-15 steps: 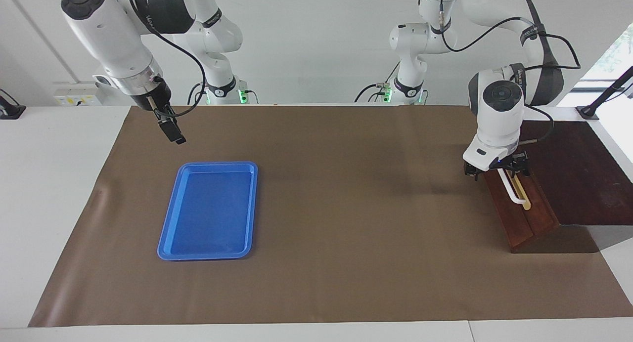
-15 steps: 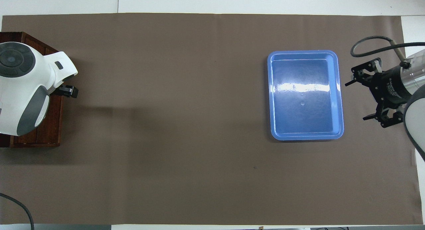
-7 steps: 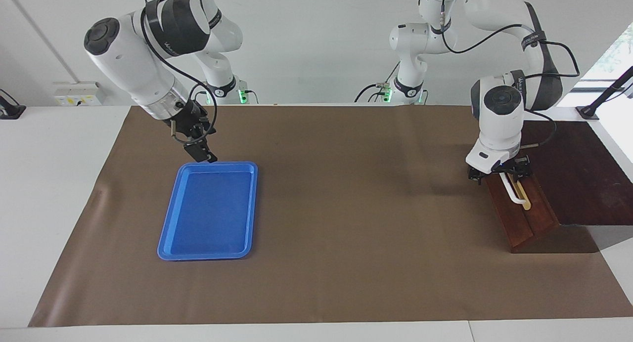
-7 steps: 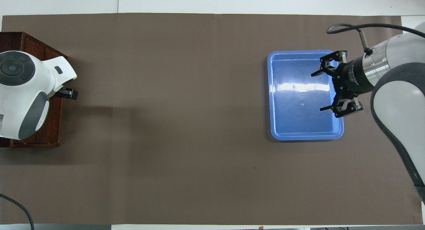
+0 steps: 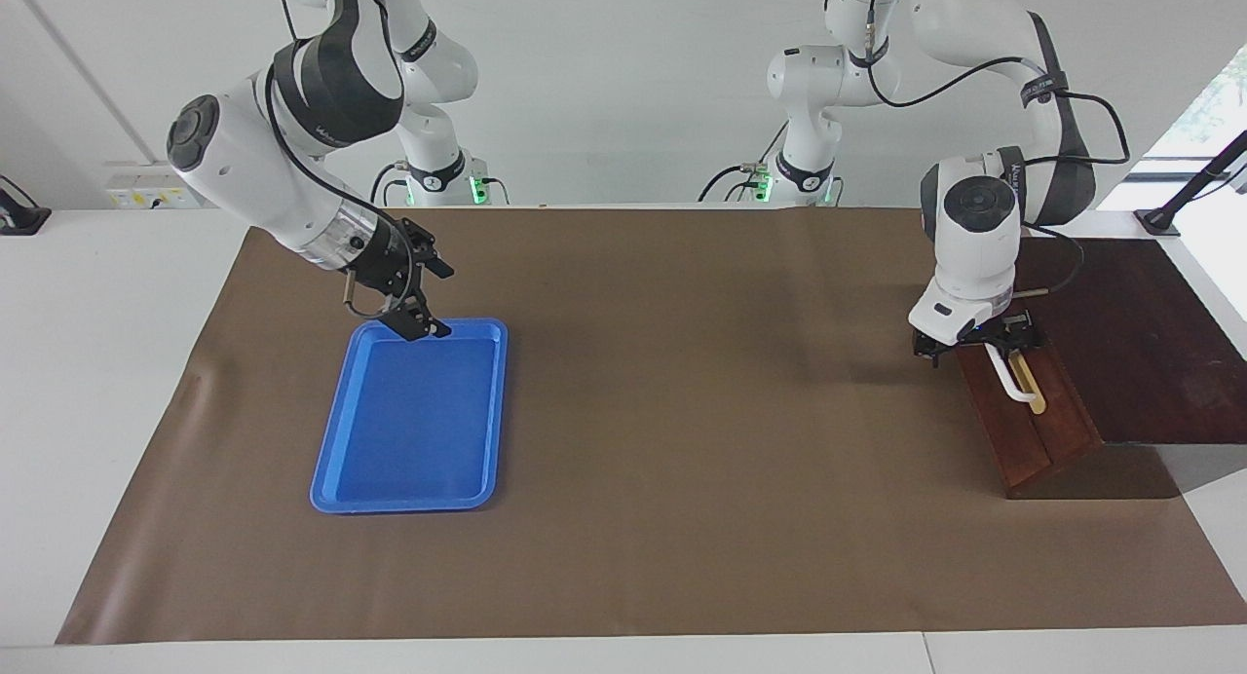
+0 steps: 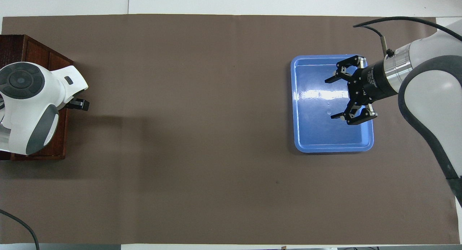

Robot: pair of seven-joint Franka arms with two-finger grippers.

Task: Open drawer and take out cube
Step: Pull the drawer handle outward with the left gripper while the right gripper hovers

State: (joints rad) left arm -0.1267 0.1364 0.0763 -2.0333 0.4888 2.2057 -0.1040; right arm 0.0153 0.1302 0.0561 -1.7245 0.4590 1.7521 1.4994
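Dark reddish-brown wood is forming the drawer front, which is carrying a white bar handle on a brass strip and is being seen shut, or all but shut, in its dark wooden box at the left arm's end of the table. No pale interior is being shown, and the small yellow cube is not being seen in either view; it is judged to be lying inside the drawer.

The left gripper is being held at the end of the handle nearer to the robots, near the middle of the drawer front's width. Its fingers are parted, not closed round the bar.

The right gripper is being held with its fingers spread wide and empty, over the blue plastic tray, well apart from the drawer, toward the right arm's end of the table.

The task is judged to be at its very start: the handle is only being reached. Pulling the drawer out, finding the cube and lifting it out are all being left to do.
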